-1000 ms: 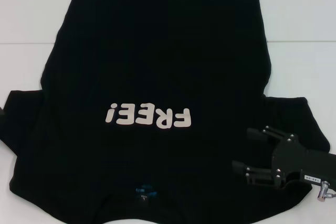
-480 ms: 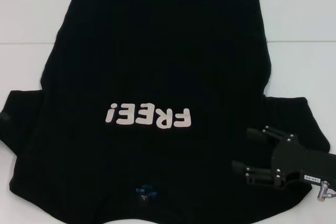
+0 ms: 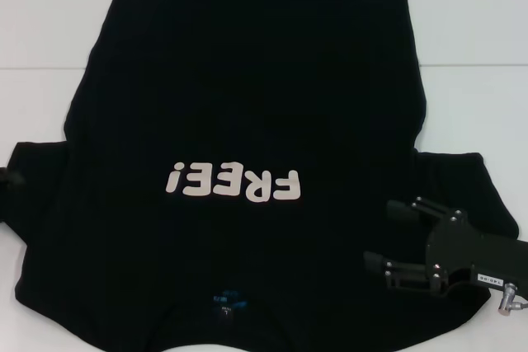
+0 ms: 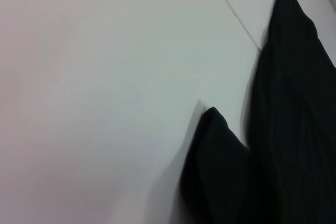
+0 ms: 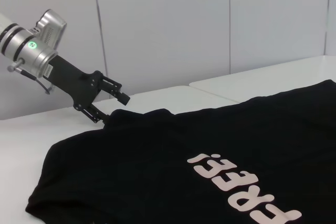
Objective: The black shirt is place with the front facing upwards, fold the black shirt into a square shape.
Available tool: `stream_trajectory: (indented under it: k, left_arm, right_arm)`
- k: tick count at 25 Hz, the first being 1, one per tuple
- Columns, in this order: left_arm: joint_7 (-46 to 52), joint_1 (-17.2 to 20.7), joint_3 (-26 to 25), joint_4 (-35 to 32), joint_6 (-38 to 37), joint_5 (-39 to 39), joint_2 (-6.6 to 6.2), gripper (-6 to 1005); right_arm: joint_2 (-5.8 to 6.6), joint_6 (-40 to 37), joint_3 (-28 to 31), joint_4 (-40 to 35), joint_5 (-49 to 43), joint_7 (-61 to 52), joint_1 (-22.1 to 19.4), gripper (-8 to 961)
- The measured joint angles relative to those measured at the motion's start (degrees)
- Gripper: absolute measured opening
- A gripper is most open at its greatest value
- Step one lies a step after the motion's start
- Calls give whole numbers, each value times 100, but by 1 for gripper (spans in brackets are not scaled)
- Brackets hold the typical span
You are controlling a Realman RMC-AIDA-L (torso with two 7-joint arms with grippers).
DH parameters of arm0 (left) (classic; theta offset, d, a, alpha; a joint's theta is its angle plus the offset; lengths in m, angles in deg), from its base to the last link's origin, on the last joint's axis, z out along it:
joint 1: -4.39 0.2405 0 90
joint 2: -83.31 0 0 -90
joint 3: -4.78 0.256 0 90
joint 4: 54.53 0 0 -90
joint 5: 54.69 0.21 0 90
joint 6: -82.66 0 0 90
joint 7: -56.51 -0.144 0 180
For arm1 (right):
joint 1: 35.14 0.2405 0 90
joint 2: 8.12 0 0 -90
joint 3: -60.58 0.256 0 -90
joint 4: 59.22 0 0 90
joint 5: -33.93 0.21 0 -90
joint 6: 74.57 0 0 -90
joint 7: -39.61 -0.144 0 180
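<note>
White tabletop (image 3: pixel 470 22) runs under everything, with a pale panelled wall (image 5: pixel 168 24) behind it. We see the black shirt (image 3: pixel 247 105) spread flat, print up, collar and blue neck label (image 3: pixel 227 296) nearest the body, hem at the far edge, so its long axis runs straight away from us and the sleeves stick out to either side.

Our right gripper (image 3: pixel 386 237) hovers over the right sleeve, fingers spread wide and holding nothing, pointing inward toward the chest lettering (image 3: pixel 233 183).

Our left gripper (image 5: pixel 113 107) sits at the tip of the left sleeve (image 4: pixel 215 177), with one finger above the cloth edge and one below. It is open there, not pinching.

Each arm is nearest its own sleeve, so we judge the sleeves fold inward first.
</note>
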Motion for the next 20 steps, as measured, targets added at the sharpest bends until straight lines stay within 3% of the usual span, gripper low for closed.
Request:
stream_trajectory:
  k: [17, 20]
  left_arm:
    - [-406, -219, 345, 61, 418, 6, 71, 767]
    - [-421, -220, 360, 59, 479, 6, 77, 655]
  right_arm:
    - [4, -21, 3, -1, 1, -20, 22, 944]
    - [9, -21, 3, -17, 10, -74, 25, 944]
